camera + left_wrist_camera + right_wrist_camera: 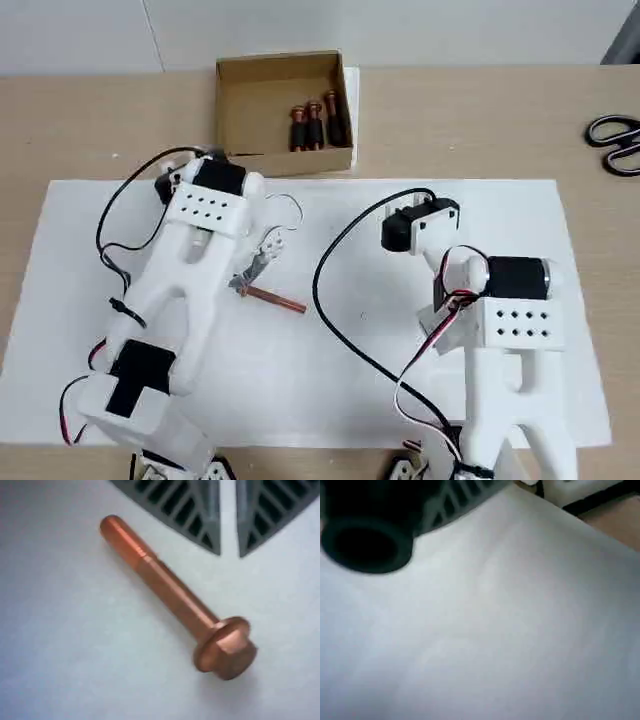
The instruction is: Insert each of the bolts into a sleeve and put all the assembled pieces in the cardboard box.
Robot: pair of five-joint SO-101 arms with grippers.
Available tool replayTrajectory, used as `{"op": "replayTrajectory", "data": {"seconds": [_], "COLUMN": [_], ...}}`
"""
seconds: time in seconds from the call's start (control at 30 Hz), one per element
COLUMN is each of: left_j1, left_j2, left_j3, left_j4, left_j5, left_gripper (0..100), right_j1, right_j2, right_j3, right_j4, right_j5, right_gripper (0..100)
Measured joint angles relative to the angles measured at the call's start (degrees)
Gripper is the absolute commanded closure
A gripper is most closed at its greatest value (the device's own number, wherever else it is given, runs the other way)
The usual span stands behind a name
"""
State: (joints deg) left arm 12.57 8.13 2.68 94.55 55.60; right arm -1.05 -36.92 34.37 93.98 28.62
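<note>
On the paper [280,390] lies a bolt [170,595]; right jaws grip a sleeve [367,545].

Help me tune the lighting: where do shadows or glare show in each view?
High view: even light, only soft shadows on the paper. Left wrist view: a bright streak along the bolt shank, faint shadow by its head. Right wrist view: soft shading dims the paper toward the right.

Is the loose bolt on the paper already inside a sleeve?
No. The bolt lies bare on the white paper, its whole shank exposed.
</note>
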Motion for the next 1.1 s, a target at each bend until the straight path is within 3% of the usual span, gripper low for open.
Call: {"op": "replayTrajectory", "data": {"seconds": [0.3, 1.1], "left_j1": [0.70, 2.73], "left_j2": [5.71, 8.00], "left_j3": [0.00, 0.88], "left_j4": [-1.93, -7.03], "left_j5": [0.00, 0.00], "left_gripper": [86, 86], "right_j1": [0.00, 6.51], "right_j2": [0.00, 0.00], "right_j3": [0.00, 0.00], "right_j4": [0.00, 0.09], "right_j5": [0.00, 1.85], "right_gripper": [99.5, 99.5]}}
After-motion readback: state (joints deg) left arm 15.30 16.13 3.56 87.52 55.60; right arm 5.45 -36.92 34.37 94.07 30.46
